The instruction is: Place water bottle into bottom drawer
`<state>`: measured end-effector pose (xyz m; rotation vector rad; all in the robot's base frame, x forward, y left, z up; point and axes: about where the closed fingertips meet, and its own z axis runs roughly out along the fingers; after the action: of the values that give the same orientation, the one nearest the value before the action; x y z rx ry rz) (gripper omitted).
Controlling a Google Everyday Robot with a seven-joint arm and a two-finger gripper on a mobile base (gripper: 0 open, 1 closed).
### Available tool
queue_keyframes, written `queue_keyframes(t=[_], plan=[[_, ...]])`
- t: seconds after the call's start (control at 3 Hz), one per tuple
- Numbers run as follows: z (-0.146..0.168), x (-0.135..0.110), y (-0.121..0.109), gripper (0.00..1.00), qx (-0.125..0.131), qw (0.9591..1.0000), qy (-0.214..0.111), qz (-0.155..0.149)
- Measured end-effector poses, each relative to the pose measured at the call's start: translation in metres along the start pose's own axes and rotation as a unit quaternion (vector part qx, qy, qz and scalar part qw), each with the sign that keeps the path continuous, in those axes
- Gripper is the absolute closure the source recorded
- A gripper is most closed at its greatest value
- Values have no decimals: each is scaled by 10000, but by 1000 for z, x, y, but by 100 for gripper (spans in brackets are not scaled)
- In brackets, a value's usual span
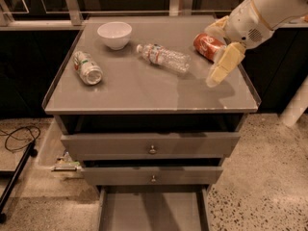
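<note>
- Far left, floor [269, 186]: speckled; dark cable [14, 137] lies loose beside the cabinet.
- Worktop [144, 93]: grey, raised rim, carries four items. All lie apart from one another.
- Left part of worktop: green-white can [87, 67] on its side, open end twd the front edge.
- Back left: white bowl [114, 34], upright, just behind and right of that can.
- Centre: water bottle [162, 58] lies on its side on the worktop. White cap points back-left twd the bowl, base front-right. It sits betw. bowl and red can, touching neither. It is not in any drawer.
- Below centre: two upper drawers [151, 146] w/ small round knobs, each pulled out slightly.
- Lowest: bottom drawer [153, 211] pulled well out, flat grey floor showing. We see nothing lying in the visible part.
- Right of the bottle: red can [208, 46] on its side, near the back-right of the worktop.
- Right: gripper [211, 57] hangs over the right part of the worktop, just beside the red can and right of the bottle's base, clear of the bottle. We read the jaws as spread apart, one pale finger [224, 66] slanting down twd the front, the other partly seen behind the can. They grip nothing.
- Far right: white arm [269, 6] enters from the upper-right corner.
</note>
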<state>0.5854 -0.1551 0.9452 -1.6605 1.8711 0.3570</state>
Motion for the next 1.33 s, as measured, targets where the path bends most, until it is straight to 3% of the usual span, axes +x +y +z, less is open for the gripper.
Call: queue_keyframes(t=[0.33, 0.67, 1.0, 1.33], plan=[[27, 14, -23, 0, -249, 9978, -403, 462], [27, 14, -23, 0, -248, 9978, -404, 461], [39, 6, -31, 0, -89, 9973, -605, 398], [65, 4, -48, 0, 169, 9875, -1465, 560]])
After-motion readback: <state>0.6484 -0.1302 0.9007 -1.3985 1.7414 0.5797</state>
